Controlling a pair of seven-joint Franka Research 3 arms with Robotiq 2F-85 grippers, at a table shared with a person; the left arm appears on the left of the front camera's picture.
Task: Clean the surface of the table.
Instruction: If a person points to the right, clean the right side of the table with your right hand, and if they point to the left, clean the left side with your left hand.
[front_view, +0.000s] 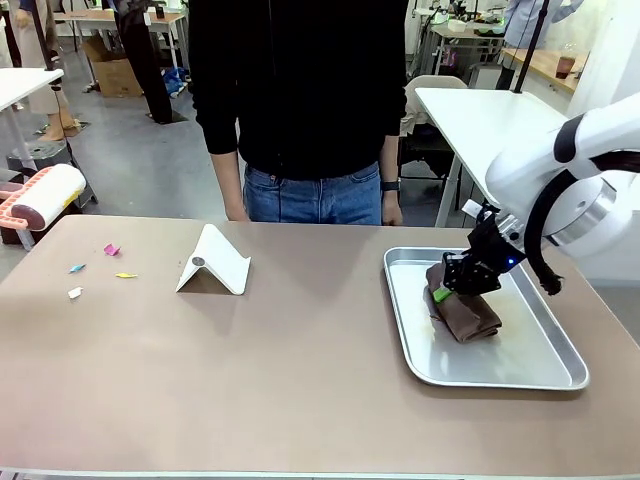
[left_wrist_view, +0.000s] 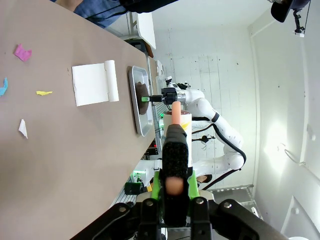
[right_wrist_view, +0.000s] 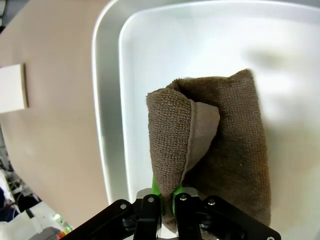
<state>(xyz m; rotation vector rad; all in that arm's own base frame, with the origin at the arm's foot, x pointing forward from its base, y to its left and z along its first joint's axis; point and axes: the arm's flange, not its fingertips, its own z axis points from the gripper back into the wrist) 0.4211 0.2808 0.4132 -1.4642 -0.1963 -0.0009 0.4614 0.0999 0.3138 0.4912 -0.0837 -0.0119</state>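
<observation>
The taupe table (front_view: 300, 380) carries several paper scraps at its left: pink (front_view: 111, 249), blue (front_view: 77, 268), yellow (front_view: 125, 275) and white (front_view: 75, 293). A metal tray (front_view: 540, 365) at the right holds a folded brown cloth (front_view: 465, 315). My right gripper (front_view: 445, 293) is shut on the cloth's raised edge (right_wrist_view: 170, 150), its fingers (right_wrist_view: 150, 207) pinching the fold. In the left wrist view my left gripper (left_wrist_view: 175, 187) is shut on the pink handle of a lint roller (left_wrist_view: 176, 114), off the table's left end. The roller (front_view: 45, 193) also appears at the front view's far left.
A white folded card stand (front_view: 213, 263) sits left of the table's middle. A person in black stands at the far edge, hands (front_view: 391, 210) hanging by the rim. A white-topped table (front_view: 480, 115) stands behind at the right. Bare tabletop lies between the stand and the tray.
</observation>
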